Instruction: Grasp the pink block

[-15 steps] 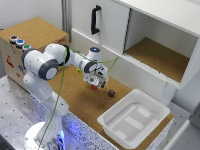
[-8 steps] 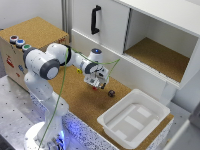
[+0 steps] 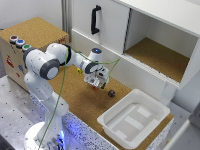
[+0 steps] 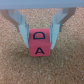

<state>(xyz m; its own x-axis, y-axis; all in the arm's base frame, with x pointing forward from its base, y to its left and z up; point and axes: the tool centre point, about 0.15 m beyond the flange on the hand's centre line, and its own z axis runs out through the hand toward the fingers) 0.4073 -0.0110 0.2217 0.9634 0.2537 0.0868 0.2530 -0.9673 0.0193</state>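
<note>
The pink block sits on the cork surface, directly between the 2 fingers of the gripper. The jaws stand closed on the block, clamping it. The block appears light, rigid and flat-sided. Grip the 2 opposite side faces, centred, to prevent twisting or slipping out.

White-and-grey jointed arm, trailing a thin green cable

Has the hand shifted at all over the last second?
No. In the exterior view the hand sits at the same spot relative to the dark ball and the white bin.
</note>
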